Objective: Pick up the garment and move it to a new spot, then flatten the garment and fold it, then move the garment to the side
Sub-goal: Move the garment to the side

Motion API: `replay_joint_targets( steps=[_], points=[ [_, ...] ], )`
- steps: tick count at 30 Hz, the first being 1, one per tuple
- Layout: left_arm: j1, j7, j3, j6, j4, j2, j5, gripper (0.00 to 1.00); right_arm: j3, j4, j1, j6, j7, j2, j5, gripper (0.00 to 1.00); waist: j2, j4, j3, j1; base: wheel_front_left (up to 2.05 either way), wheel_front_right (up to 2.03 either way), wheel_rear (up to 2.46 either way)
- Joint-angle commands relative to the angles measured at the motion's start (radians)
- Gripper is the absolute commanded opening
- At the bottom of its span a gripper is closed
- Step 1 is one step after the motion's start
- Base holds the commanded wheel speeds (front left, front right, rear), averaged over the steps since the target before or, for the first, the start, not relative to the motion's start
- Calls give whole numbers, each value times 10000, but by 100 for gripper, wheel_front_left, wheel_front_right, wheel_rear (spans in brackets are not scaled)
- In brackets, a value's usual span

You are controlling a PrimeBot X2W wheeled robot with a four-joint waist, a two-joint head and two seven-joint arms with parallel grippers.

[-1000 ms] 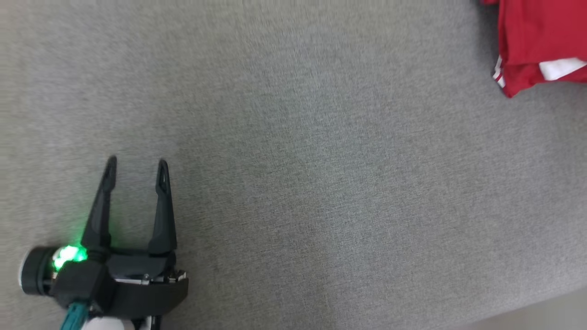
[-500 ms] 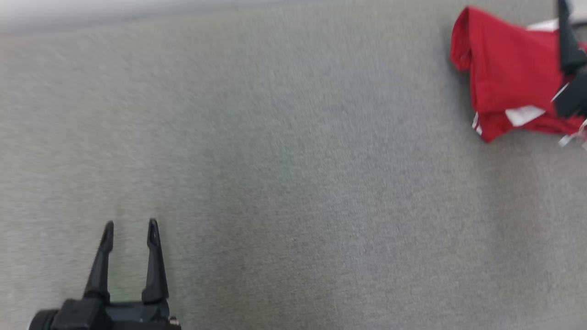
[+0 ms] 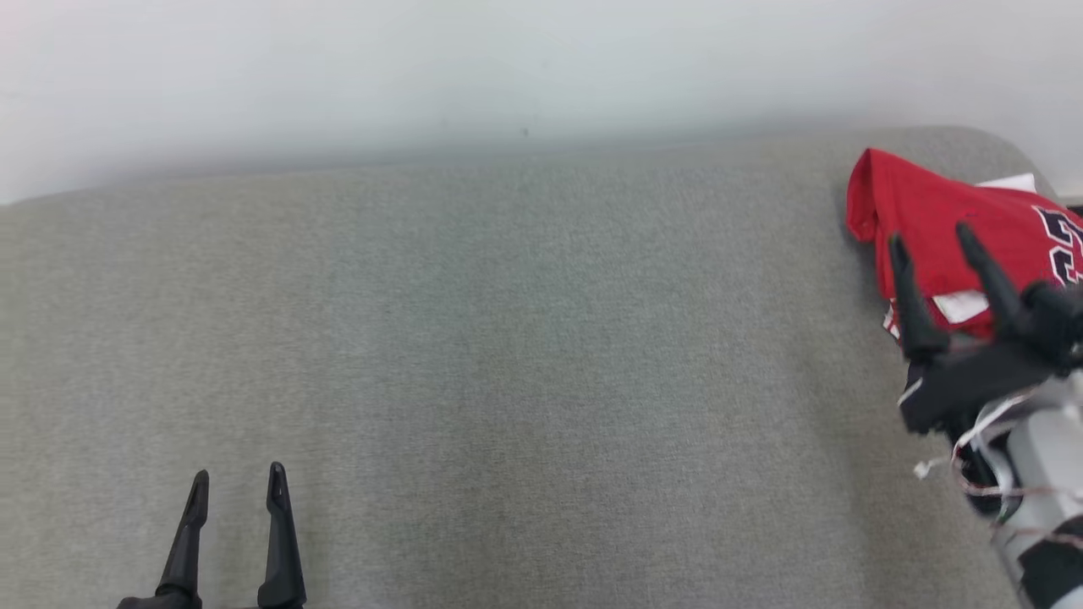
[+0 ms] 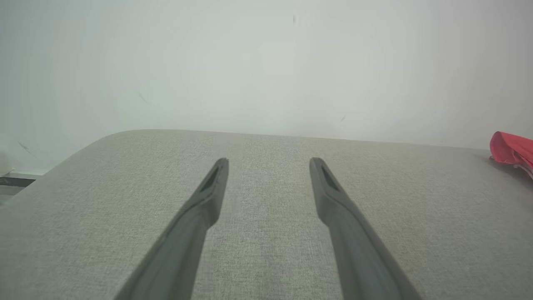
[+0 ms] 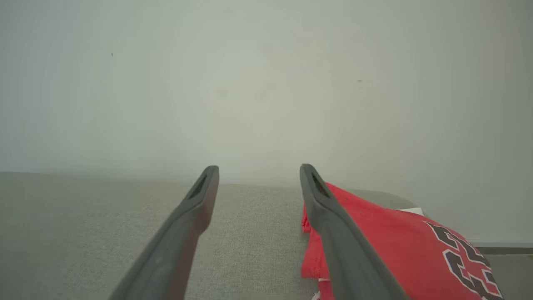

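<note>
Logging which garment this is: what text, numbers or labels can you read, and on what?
"2": dark, white-edged numeral on the red jersey, probably; the digit beside it is cut off and cannot be read.
White tag on the jersey: too small to read.
Nothing else bears text.

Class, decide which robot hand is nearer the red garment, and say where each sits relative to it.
Right. The right hand is open at the near edge of the red garment; the left hand, also open, is far to its left across the grey surface.
</note>
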Motion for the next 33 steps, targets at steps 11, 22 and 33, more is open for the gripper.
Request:
replay_joint_targets(
  steps=[11, 22, 33],
  points=[
    [268, -28, 137, -101, 433, -73, -125, 100, -1293, -1598, 3226, -29, 16, 1366, -311, 100, 1, 425, -1017, 3, 0, 0, 0],
    [475, -28, 248, -124, 515, -82, -199, 100, -2337, -3488, 5353, -29, 496, 2438, -853, 100, 1, 338, -1269, 3, 0, 0, 0],
    [435, -28, 305, -170, 816, -88, -221, 100, -2538, -4337, 6322, -29, 707, 3057, -1307, 100, 1, 390, -1384, 3, 0, 0, 0]
  ],
)
